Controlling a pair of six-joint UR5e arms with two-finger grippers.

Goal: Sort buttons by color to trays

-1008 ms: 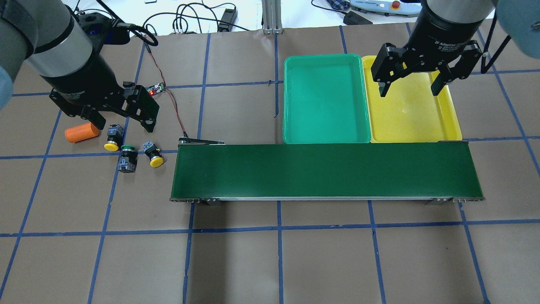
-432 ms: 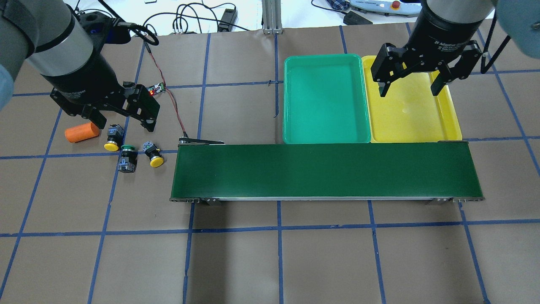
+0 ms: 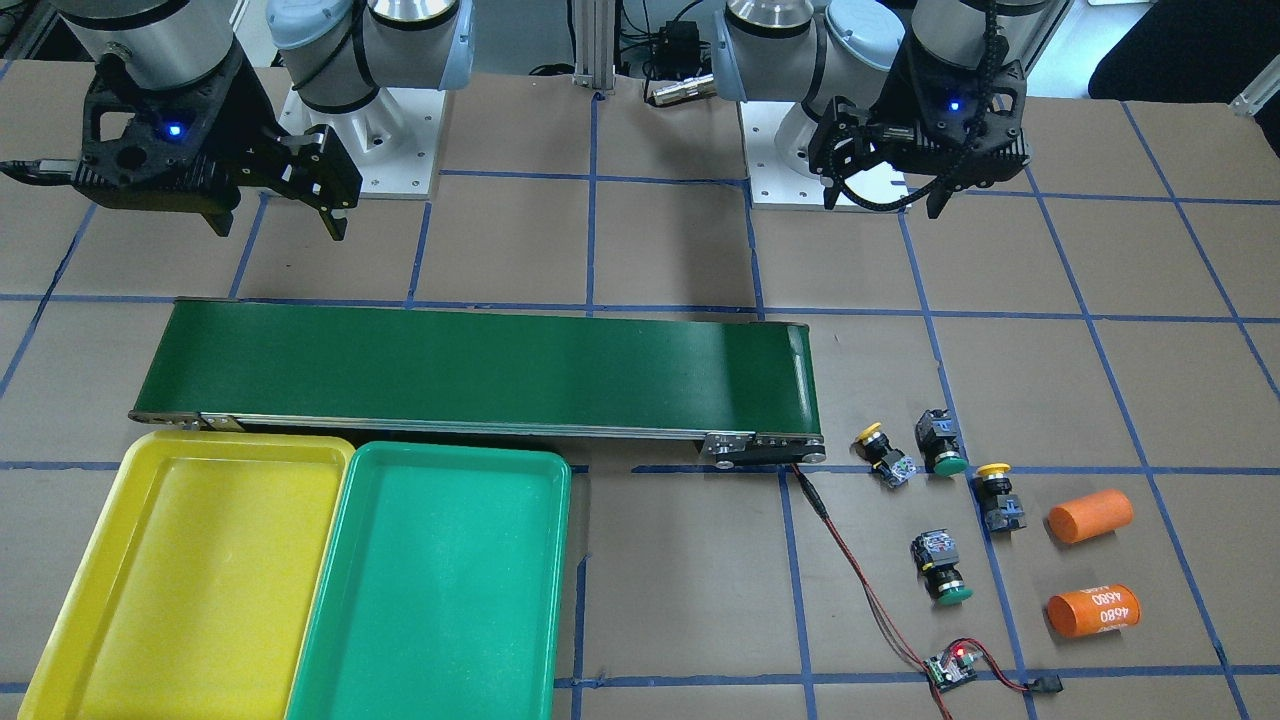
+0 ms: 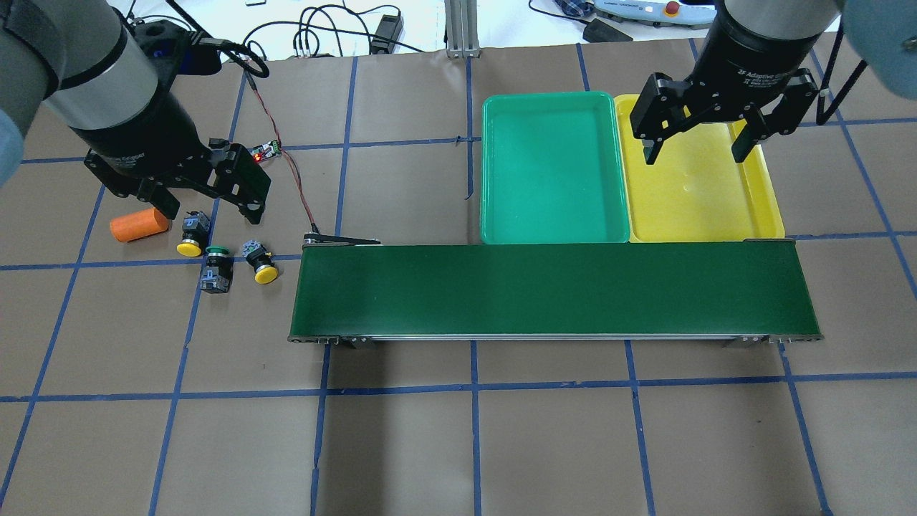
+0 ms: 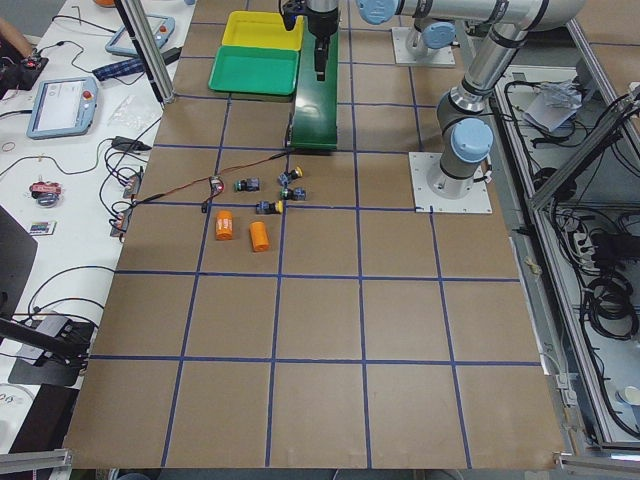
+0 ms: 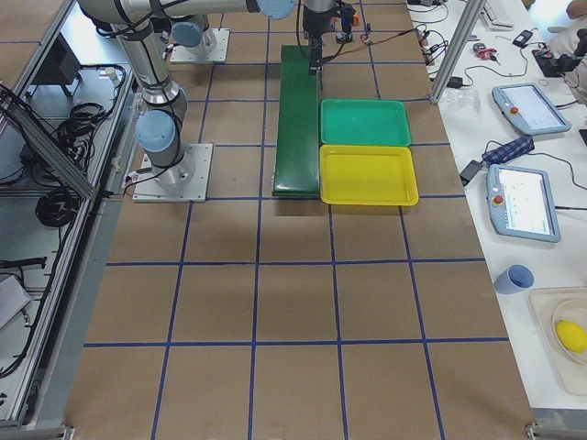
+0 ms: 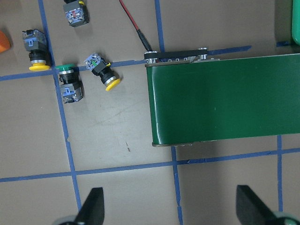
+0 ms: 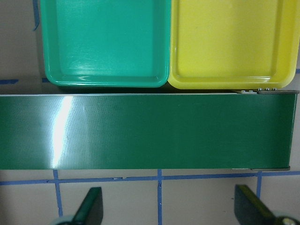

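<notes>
Over at the left end, the left gripper is hanging above the table with its jaws spread wide, gripping nothing. The buttons are lying on the brown paper just past its tips. In the overhead view, one yellow-capped button is sitting close by the fingertip nearer the orange cylinder. A green-capped button is resting a little further out, roughly in line with the gap between the jaws. A second yellow-capped button is lying out beyond the other fingertip. The fourth button, also green-capped, is sitting apart from those three, and from overhead the gripper's body is covering it. A second cylinder, marked 4680, is lying beside it, and a small circuit board is glowing red behind the jaws.

Moving right, the conveyor belt is stretching away from the left jaws towards the right arm. Along its far edge the green tray and the yellow tray are sitting side by side, touching.

At the right end, the right gripper is hovering high with its jaws wide apart, clasping nothing. From overhead both fingertips are showing over the yellow tray's far end, with the green tray just outside the jaw nearer the left arm. In its wrist view the belt is running crosswise ahead of the tips, with both trays beyond it.
</notes>
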